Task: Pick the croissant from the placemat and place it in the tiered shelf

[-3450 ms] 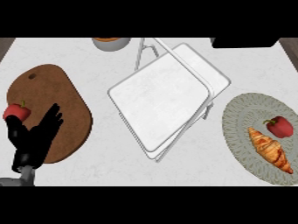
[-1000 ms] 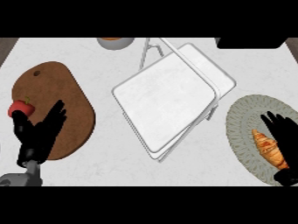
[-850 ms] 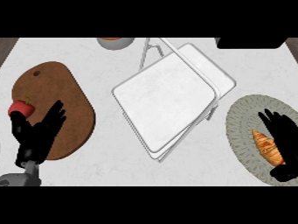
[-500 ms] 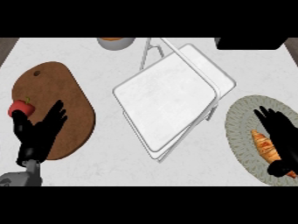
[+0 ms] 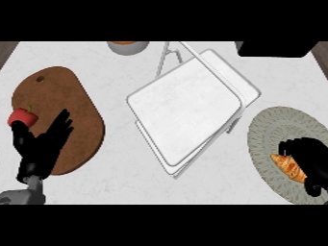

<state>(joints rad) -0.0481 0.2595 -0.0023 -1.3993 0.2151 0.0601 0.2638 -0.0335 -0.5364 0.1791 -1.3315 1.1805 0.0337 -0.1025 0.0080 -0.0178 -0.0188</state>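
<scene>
The croissant (image 5: 290, 166) lay on the round grey-green placemat (image 5: 280, 126) at the right side of the counter, with its long axis running diagonally from upper left to lower right. The right hand (image 5: 315, 157) was directly over it, fingers curled down around its right side, so only the left half of the pastry showed; whether the fingers already pinched it, I could not tell for sure. The left hand (image 5: 40, 146) rested open over the wooden board (image 5: 72, 103), well apart. The white tiered shelf (image 5: 187, 105) stood to the upper left of the croissant, so the right hand was clearly the nearer one for the carry.
</scene>
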